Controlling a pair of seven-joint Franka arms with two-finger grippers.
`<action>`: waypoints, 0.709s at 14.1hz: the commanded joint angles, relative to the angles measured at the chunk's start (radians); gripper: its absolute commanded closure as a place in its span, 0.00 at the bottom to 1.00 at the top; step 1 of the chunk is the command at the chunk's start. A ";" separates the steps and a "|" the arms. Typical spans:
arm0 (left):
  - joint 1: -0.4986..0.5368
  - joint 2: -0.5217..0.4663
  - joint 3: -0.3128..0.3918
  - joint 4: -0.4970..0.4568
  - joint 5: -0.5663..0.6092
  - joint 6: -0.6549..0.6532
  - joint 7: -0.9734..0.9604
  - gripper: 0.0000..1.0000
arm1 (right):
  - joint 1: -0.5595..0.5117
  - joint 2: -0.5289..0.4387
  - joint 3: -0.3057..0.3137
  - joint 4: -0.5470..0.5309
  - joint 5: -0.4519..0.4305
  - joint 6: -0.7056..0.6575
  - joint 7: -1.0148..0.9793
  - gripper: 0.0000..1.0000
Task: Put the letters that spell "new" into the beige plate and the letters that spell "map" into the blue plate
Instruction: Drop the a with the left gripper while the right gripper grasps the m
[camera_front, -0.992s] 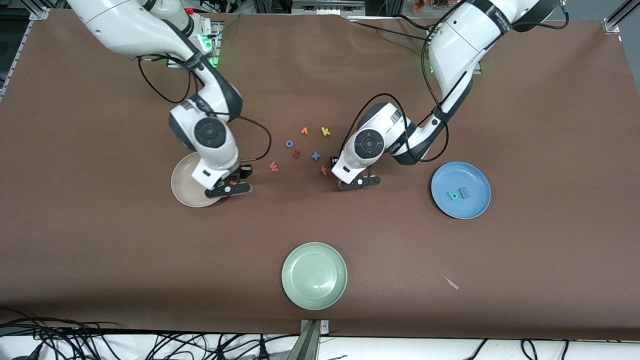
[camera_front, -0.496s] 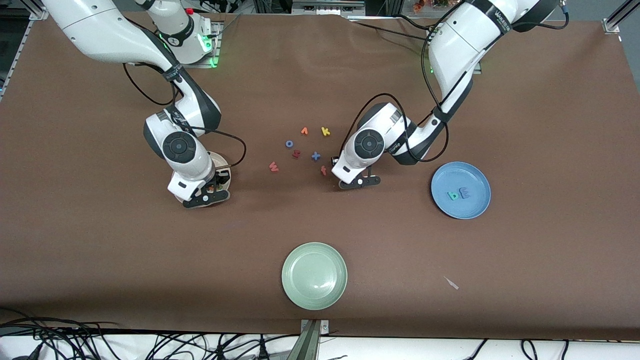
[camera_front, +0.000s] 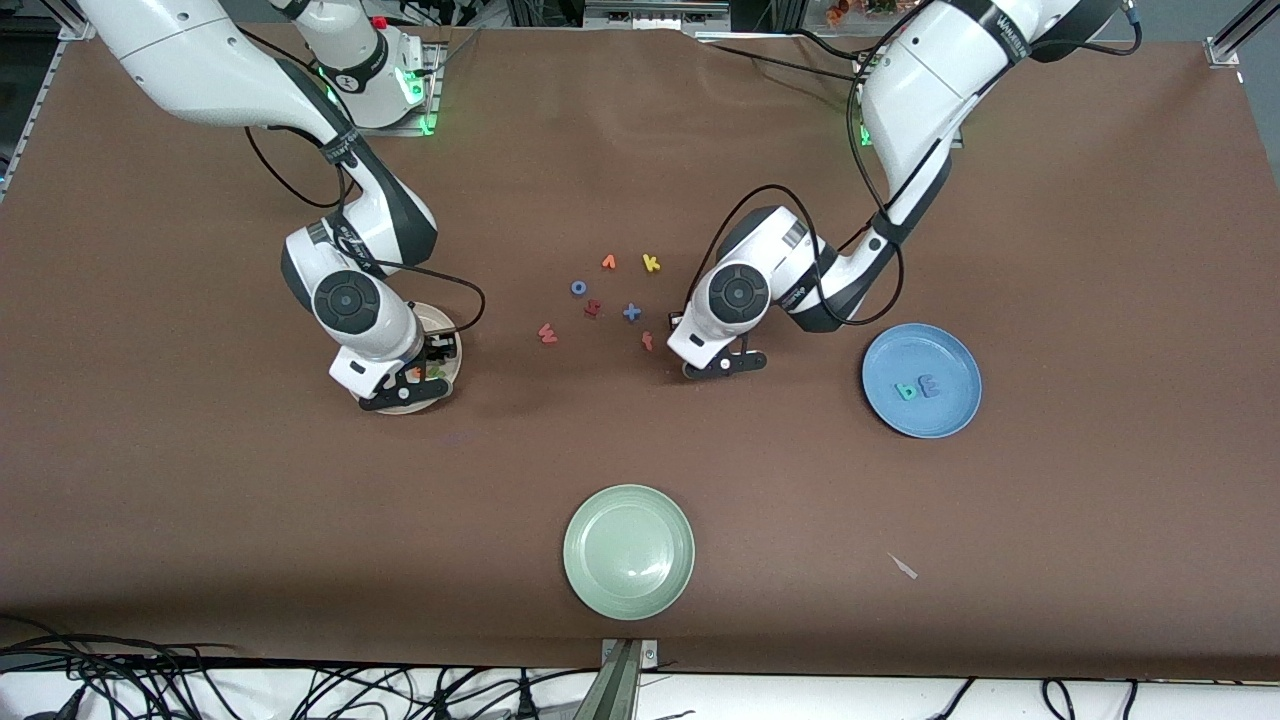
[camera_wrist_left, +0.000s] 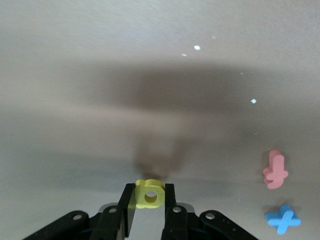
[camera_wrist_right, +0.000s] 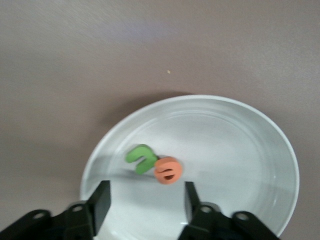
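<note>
The beige plate holds a green n and an orange e, touching each other. Just above them my right gripper stands open and holds nothing. A pinkish-red w lies on the table between the two arms. The yellow a is pinched in my left gripper, just over the table beside a red f. The blue plate holds a teal p and a light blue m.
Loose letters lie in the middle of the table: a blue o, a red s, a blue x, an orange letter and a yellow k. A pale green plate sits nearest the front camera.
My right gripper moved from the beige plate's rim to over its middle and opened, leaving the orange e in the plate. My left gripper shut on the yellow a.
</note>
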 joint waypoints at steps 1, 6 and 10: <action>0.046 -0.090 0.004 0.042 0.030 -0.159 -0.006 0.98 | -0.007 -0.031 0.079 0.057 0.052 -0.106 0.078 0.00; 0.240 -0.132 0.004 0.108 0.056 -0.335 0.228 0.98 | 0.071 -0.013 0.140 0.060 0.049 -0.058 0.296 0.00; 0.394 -0.138 0.006 0.105 0.079 -0.366 0.440 0.97 | 0.155 0.019 0.133 0.031 0.009 0.063 0.353 0.00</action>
